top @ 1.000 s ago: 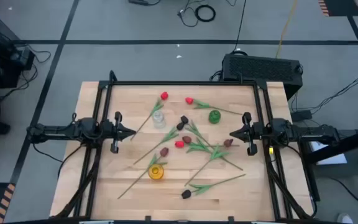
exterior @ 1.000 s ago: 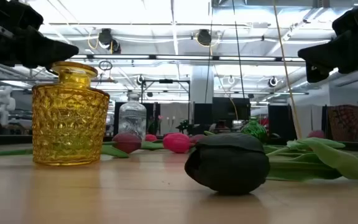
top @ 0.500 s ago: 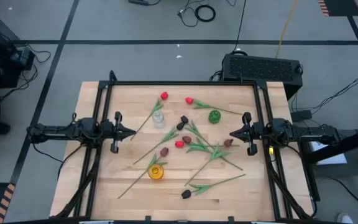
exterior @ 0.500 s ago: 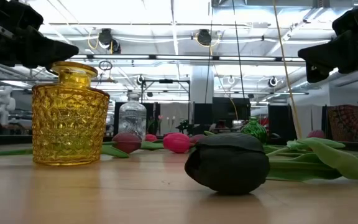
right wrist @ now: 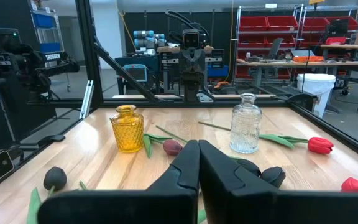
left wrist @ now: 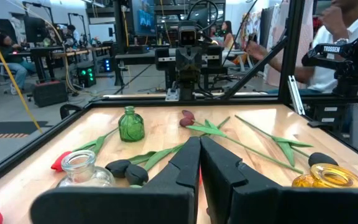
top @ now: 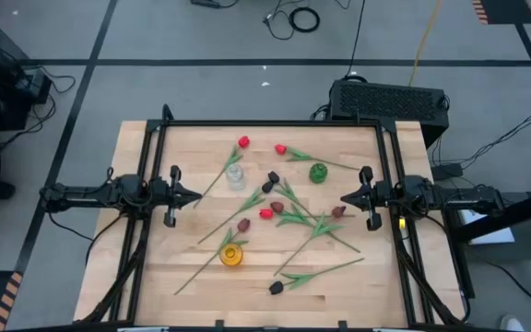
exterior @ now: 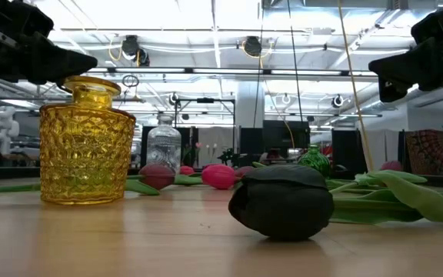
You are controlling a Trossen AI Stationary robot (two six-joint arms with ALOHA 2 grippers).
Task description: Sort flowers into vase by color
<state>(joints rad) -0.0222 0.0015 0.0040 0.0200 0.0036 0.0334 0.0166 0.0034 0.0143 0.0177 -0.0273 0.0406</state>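
Observation:
Several tulips lie scattered flat on the wooden table [top: 155, 277]. Red heads [top: 243, 142] [top: 281, 148] [top: 265, 213] lie toward the far side and the middle. Maroon heads [top: 243, 224] [top: 339, 211] lie mid-table. Black heads lie at the centre [top: 273, 178] and near the front edge [top: 276, 288] [exterior: 283, 201]. Three vases stand upright: clear [top: 235, 175], green [top: 317, 172] and yellow [top: 231, 255] [exterior: 87, 142]. My left gripper [top: 194, 195] [left wrist: 200, 139] hovers shut at the table's left side. My right gripper [top: 345, 197] [right wrist: 197, 143] hovers shut at the right side. Both point level toward the centre and hold nothing.
A black metal frame [top: 275, 124] runs around the table's edges. Long green stems and leaves [top: 307, 221] cross one another at mid-table between the vases. A black box [top: 387, 100] sits behind the far right corner. People show in the room beyond the table [left wrist: 344, 37].

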